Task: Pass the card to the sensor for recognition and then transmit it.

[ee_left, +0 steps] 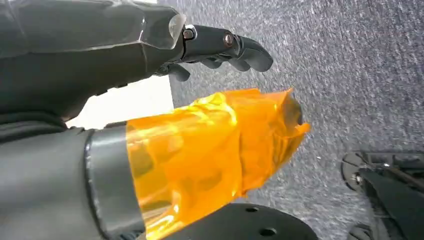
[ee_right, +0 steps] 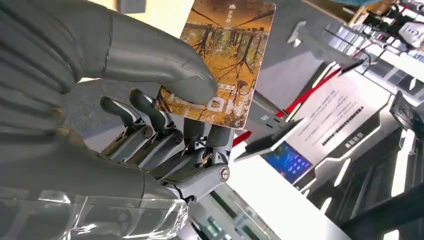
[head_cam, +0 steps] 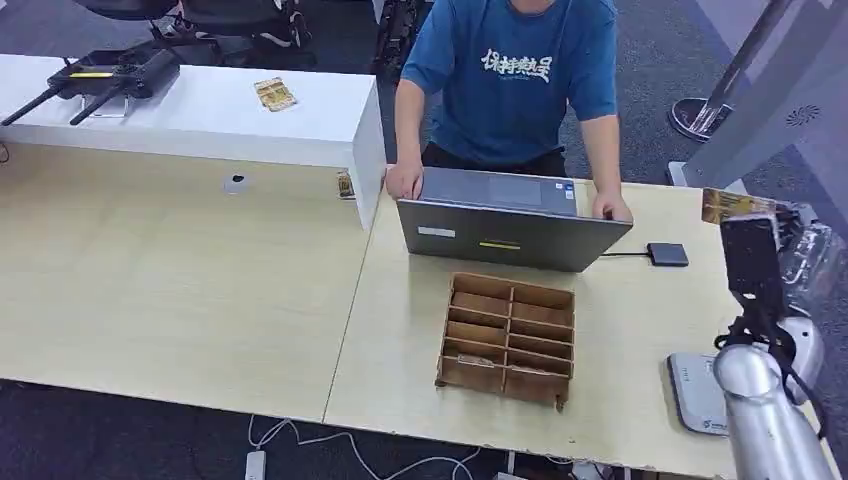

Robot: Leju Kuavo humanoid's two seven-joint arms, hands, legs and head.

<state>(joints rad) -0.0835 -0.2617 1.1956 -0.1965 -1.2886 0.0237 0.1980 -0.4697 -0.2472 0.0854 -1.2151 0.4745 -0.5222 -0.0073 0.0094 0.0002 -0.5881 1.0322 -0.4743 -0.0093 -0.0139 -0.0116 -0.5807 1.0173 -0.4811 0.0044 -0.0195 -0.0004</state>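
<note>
We judge the card is lifted and ready for scanning. The right hand (ee_right: 150,125) pinches the card (ee_right: 225,60) between thumb and fingers, raised above the desk's (head_cam: 200,290) right end. Next, we think, it must go down to the grey sensor (head_cam: 695,392) beneath. The left hand (ee_left: 220,50) hangs over carpet, fingers curled, holding nothing.

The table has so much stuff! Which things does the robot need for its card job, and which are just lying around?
For the job:
- card, pinched in the right robot hand
- white reader at the table's right edge, likely the sensor

Just lying about:
- laptop
- wooden divided tray
- second card on the white counter
</note>
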